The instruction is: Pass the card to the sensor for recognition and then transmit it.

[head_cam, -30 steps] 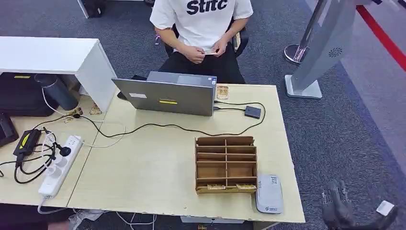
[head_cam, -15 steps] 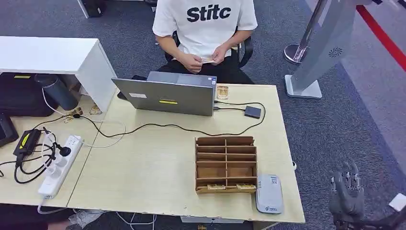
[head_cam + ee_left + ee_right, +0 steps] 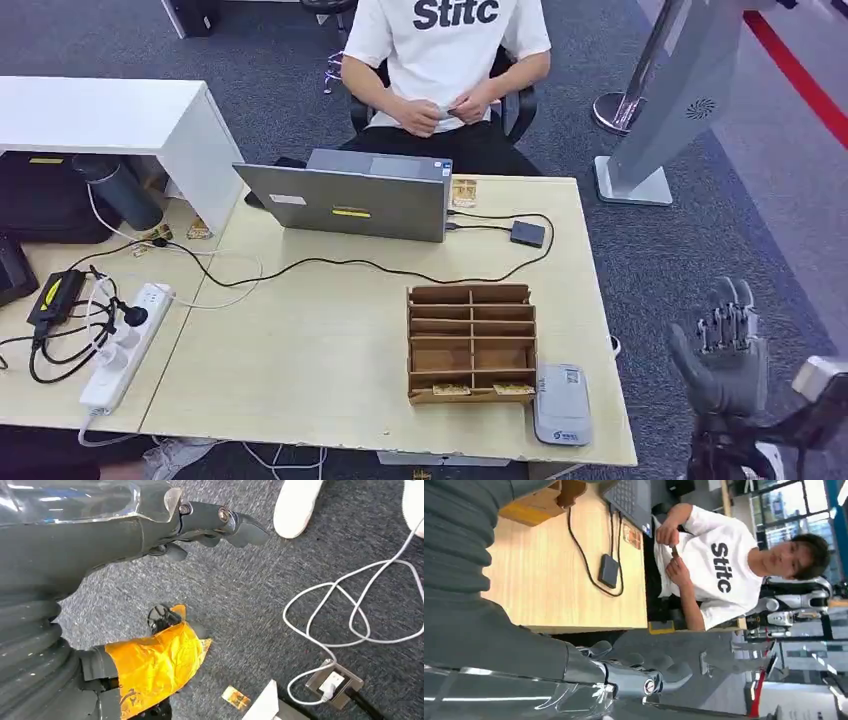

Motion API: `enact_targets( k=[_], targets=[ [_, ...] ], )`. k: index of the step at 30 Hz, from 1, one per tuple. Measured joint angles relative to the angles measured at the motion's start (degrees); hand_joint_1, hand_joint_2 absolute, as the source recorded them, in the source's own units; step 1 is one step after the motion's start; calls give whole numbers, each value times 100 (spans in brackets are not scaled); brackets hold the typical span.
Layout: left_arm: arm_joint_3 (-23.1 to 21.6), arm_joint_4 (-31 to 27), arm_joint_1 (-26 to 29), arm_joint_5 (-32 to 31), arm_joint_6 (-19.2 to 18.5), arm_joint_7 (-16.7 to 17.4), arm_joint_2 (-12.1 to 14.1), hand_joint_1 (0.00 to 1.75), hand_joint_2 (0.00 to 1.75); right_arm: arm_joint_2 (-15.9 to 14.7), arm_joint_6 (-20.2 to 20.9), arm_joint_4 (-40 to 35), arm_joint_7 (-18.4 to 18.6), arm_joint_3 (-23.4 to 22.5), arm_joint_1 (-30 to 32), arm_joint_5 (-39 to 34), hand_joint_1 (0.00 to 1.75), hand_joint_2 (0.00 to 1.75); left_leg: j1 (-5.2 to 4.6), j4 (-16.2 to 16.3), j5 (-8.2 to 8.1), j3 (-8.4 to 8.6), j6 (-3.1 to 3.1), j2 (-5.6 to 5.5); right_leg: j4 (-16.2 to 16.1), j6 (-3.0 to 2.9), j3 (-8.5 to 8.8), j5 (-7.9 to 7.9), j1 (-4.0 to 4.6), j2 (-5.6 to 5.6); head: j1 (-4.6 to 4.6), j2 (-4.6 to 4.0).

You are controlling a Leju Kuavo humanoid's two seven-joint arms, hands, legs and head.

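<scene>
A wooden card organizer (image 3: pixel 472 343) stands on the table (image 3: pixel 300 360), with brown cards (image 3: pixel 452 390) in its front slot. A small black box (image 3: pixel 528 234) is cabled to the laptop (image 3: pixel 345 200), and more cards (image 3: pixel 464 191) lie beside the laptop. A flat grey device (image 3: pixel 561 403) lies at the table's front right corner. My right hand (image 3: pixel 725 360) is raised off the table's right edge, fingers apart and holding nothing; the right wrist view shows that hand (image 3: pixel 624 675) too. My left hand (image 3: pixel 200 525) hangs over the carpet, holding nothing. A seated person holds a card (image 3: pixel 674 551).
A power strip (image 3: pixel 125 345) and tangled cables lie on the left table. A white cabinet (image 3: pixel 100 115) stands at the back left, and a grey stand (image 3: pixel 665 110) on the floor to the right. One card (image 3: pixel 236 697) lies on the carpet.
My right hand has risen beside the table's right edge and its fingers have spread. The person has shifted right.
</scene>
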Motion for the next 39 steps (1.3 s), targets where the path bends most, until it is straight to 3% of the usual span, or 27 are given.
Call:
enact_targets(
  k=[11, 25, 39],
  targets=[
    [64, 170, -57, -227, -59, -6, -26, 0, 175, -168, -420, 166, 162, 1008, -755, 1915, 0, 175, 0, 0, 0, -2, 0, -1, 0, 1, 0, 1, 0, 0, 2, 0],
    [64, 468, -102, -629, -109, 116, -22, 0, 175, -212, -826, 1291, 582, 2243, -2071, 4190, 0, 175, 1, 0, 1, -3, 1, -2, 1, 1, 0, 1, 0, 0, 0, 0],
    [64, 695, -154, -1003, -129, 280, -15, 0, 175, -304, -1279, 2295, 1054, 3280, -3093, 5960, 0, 175, 1, 1, 2, -3, 3, -2, 2, 1, -1, 2, 0, 0, 2, 0]
  ],
)
